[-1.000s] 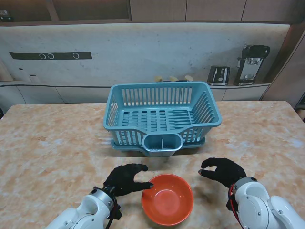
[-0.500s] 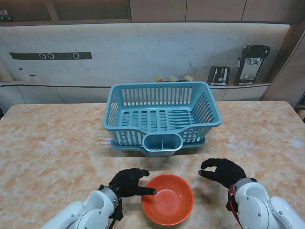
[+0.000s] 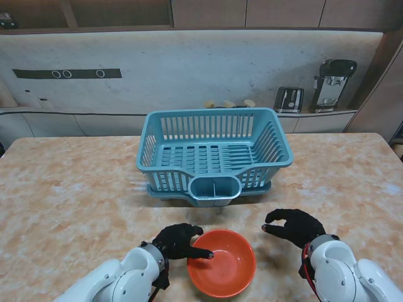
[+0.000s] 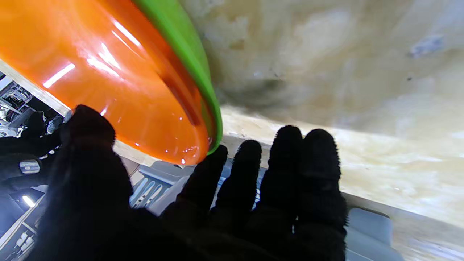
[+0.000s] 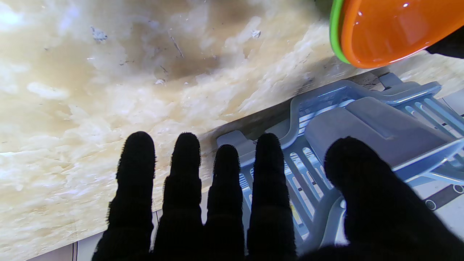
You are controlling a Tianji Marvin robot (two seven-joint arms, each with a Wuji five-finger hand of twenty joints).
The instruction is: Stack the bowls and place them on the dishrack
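Thumb of the left hand [image 3: 178,241] hooks over the orange bowl [image 3: 222,263] rim near the counter's [image 3: 75,189] front edge, not yet grasping it; the right hand [image 3: 294,226] hovers released.

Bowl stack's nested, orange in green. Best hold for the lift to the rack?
Probably the rim, pinched from the robot's left. The orange bowl sits inside the green bowl, lips nearly flush, so one pinch can clamp both. The left hand already has a finger over that edge. The right hand is open, apart from the stack, free to steady the opposite rim.
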